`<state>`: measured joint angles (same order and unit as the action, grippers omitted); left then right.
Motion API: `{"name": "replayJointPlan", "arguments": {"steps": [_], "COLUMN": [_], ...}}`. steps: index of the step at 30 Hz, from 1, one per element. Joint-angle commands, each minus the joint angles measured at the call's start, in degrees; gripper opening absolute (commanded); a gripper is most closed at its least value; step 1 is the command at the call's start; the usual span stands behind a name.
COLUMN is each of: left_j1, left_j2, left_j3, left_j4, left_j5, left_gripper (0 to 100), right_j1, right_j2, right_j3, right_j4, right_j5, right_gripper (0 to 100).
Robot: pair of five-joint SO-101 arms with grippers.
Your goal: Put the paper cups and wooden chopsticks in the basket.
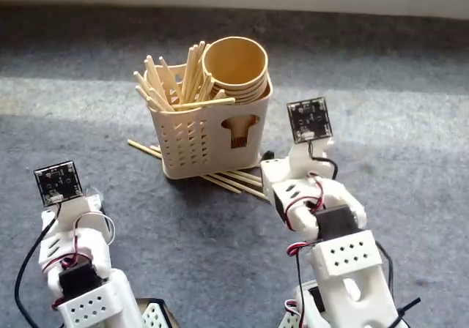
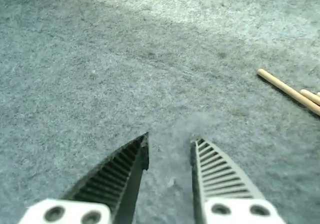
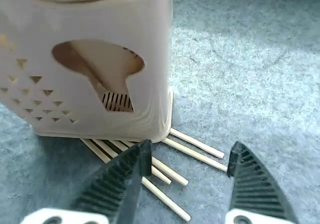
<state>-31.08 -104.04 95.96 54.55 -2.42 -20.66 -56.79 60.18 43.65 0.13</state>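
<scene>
Basket, upper centre, holds stacked paper cups and chopsticks. Loose chopsticks lie partly beneath it, just beyond the open right jaws. Left jaws open over grey surface.

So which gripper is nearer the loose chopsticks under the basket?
Right. The right gripper hovers over the loose chopsticks by the basket; the left gripper sits farther off.

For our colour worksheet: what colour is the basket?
The basket is cream white, clearest in the high view.
</scene>
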Motion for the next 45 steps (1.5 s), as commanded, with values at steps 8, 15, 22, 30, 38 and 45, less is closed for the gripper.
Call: {"name": "replayJointPlan", "arguments": {"steps": [8, 15, 22, 30, 38, 45], "left_j1": [11.6, 12.1, 12.1, 12.7, 17.1, 16.7], "left_j2": [-0.1, -0.1, -0.1, -0.1, 0.0, 0.0], "left_j3": [1.2, 1.2, 1.2, -1.1, -9.7, -10.9], "left_j4": [-10.4, -20.0, -28.3, -31.0, -25.0, -25.1], "left_j5": [4.5, 8.2, 15.7, 17.0, 17.0, 16.8], "left_gripper": [16, 8, 7, 7, 7, 7], "right_j1": [1.2, 9.4, 10.2, 11.6, 12.0, 12.1], "right_j2": [-1.3, -0.8, -0.7, -0.6, 10.7, 22.6], "right_j3": [8.4, 8.6, 8.4, 2.2, -6.9, -15.9], "right_j4": [-11.9, -23.1, -28.3, -29.9, -29.9, -29.8], "right_j5": [-0.4, -0.8, -0.6, -0.8, -0.9, -0.6], "right_gripper": [8.4, 7.7, 2.3, 0.9, 0.9, 0.8]}}
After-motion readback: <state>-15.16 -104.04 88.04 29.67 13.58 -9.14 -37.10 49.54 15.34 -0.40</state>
